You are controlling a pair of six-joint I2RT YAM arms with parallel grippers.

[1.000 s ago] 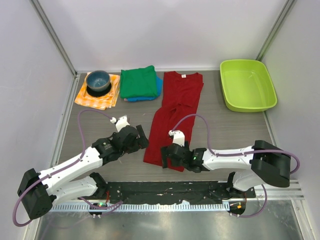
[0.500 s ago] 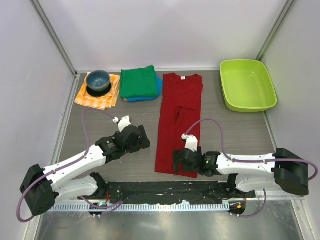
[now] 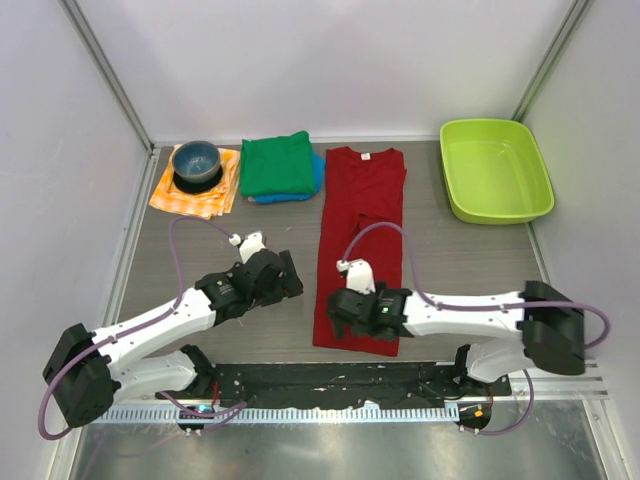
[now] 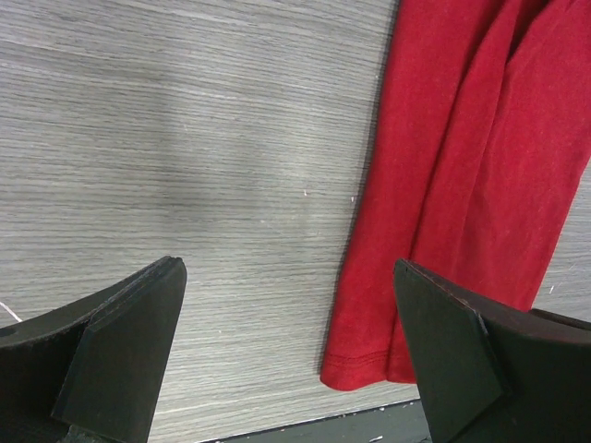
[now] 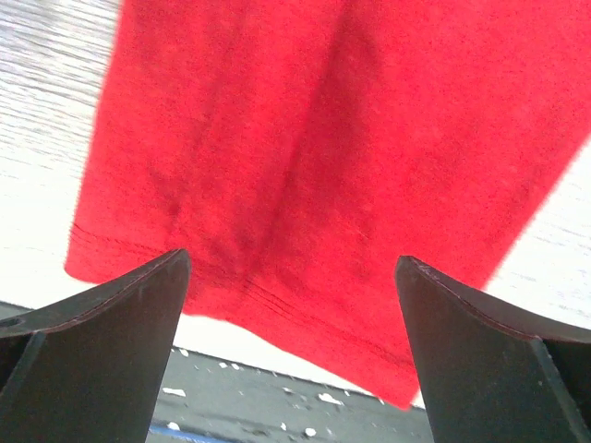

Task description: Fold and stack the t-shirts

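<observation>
While the dark red t-shirt (image 3: 362, 225) is laid lengthwise on the tabletop (image 3: 450, 260) as a narrow strip, collar at the far end, the right jaws are held wide open and empty above its near hem. The left jaws are spread open, empty, over the tabletop just left of that hem. The green t-shirt (image 3: 277, 163) is stacked folded on the blue t-shirt (image 3: 317, 176), just left of the collar.

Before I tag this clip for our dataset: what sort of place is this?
Likely a robot lab test cell, not a home: white panel walls enclose a grey table, and a black mounting rail lines its near edge.
</observation>
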